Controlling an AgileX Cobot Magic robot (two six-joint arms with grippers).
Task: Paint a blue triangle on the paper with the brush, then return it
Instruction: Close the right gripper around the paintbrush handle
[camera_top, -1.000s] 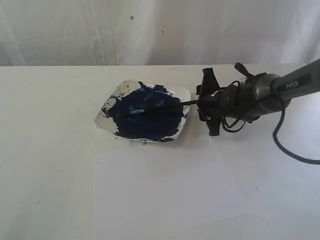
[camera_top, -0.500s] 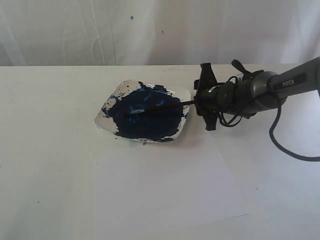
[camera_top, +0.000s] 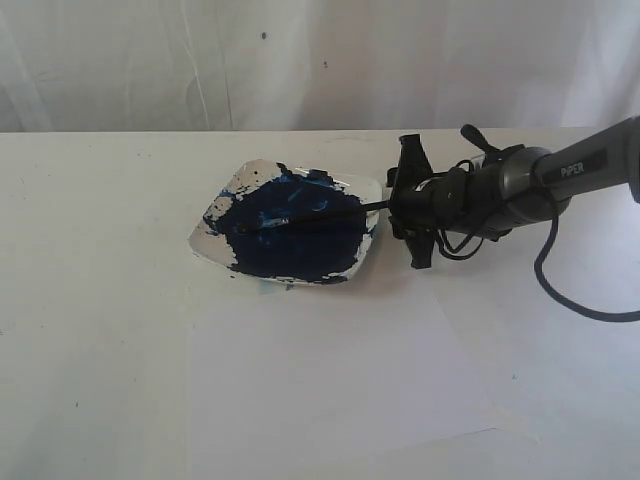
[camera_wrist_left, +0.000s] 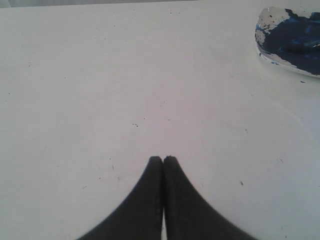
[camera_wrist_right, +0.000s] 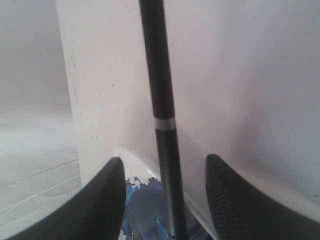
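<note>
On a white table (camera_top: 90, 300), a plain white paper sheet (camera_top: 330, 380) lies by a square white plate (camera_top: 205, 235) smeared dark blue. The black right gripper (camera_top: 402, 205), jaws spread, straddles the handle of the thin black brush (camera_top: 300, 217) (its tip lies in the paint). The left gripper (camera_wrist_left: 163, 160), pressed together, hovers over the tabletop.

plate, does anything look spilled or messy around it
Dark blue paint smears most of the plate, with specks on its rim and a faint blue stain just off its near edge. The brush lies across it.
</note>
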